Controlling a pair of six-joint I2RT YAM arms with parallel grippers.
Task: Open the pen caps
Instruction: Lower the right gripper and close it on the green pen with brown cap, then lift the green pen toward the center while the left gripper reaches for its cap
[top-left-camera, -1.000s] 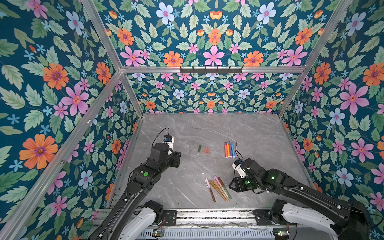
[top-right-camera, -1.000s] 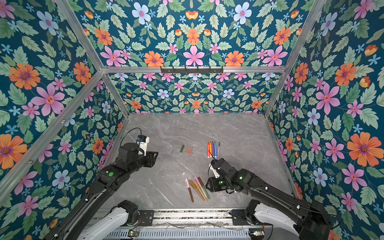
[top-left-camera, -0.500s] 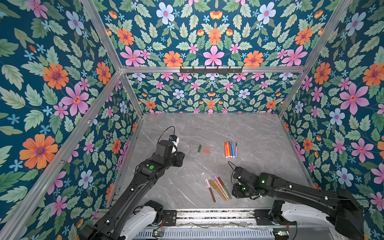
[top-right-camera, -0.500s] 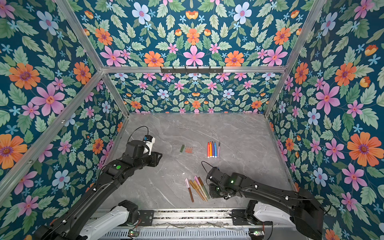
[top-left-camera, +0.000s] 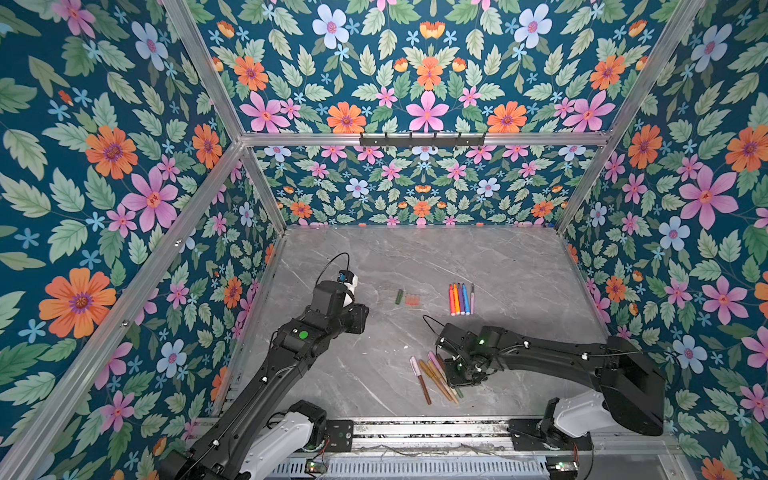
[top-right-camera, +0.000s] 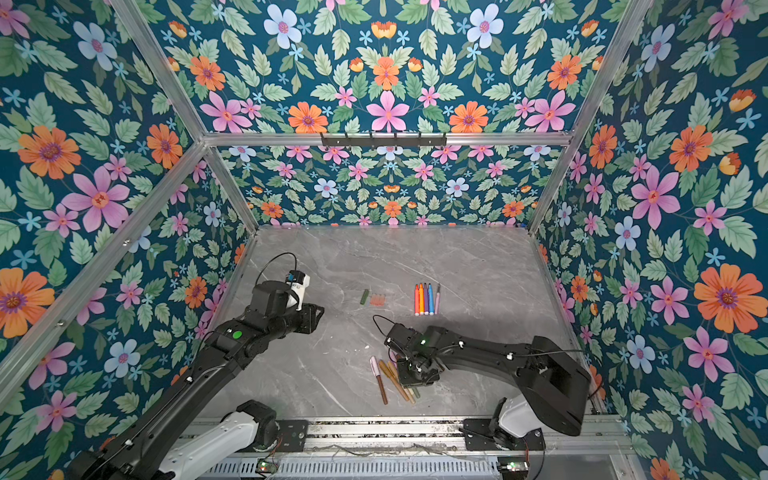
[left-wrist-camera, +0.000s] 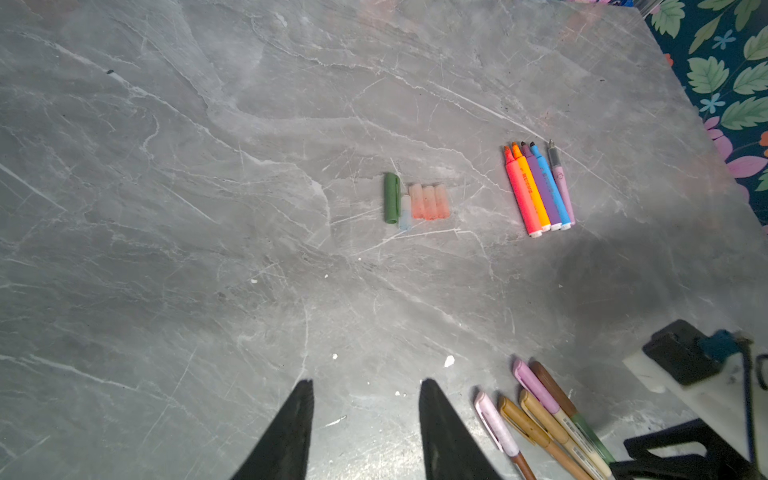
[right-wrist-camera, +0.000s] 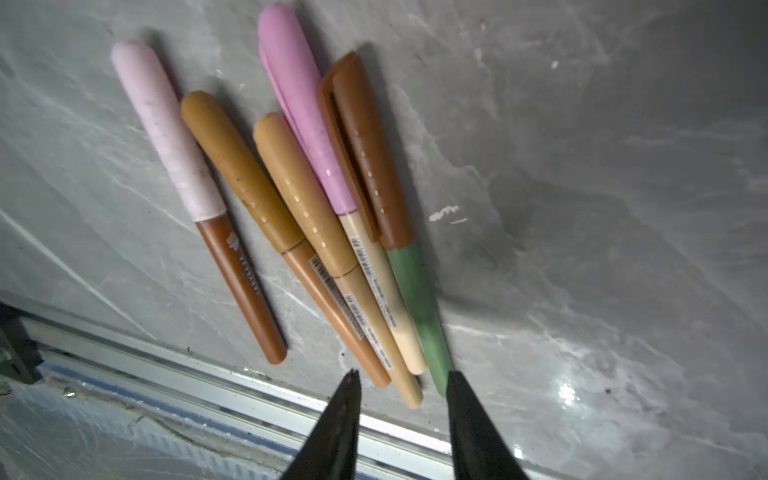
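- Right wrist view: looking onto five capped pens (right-wrist-camera: 291, 199) fanned at the near edge of the bench (right-wrist-camera: 602, 187), with pink, gold and brown pen caps (right-wrist-camera: 365, 137) all in place.
- Right claw (right-wrist-camera: 404, 376) brought down here from higher up a second ago. Narrowed on the way and now partly open around the barrel ends, one fingertip right at the end of the green barrel (right-wrist-camera: 419, 299). Gripping nothing yet.
- Cannot tell which barrel is being bracketed.
- Left wrist view: left claw (left-wrist-camera: 368, 384) half open and empty, above bare bench left of the fan. Barely moved, gap unchanged.
- Farther back, in a top view: five loose caps (top-left-camera: 409, 299) and, to their right, five uncapped pens (top-left-camera: 460, 299), unmoved.
- Probably half done, with the next pen about to be picked up for its cap to be pulled.
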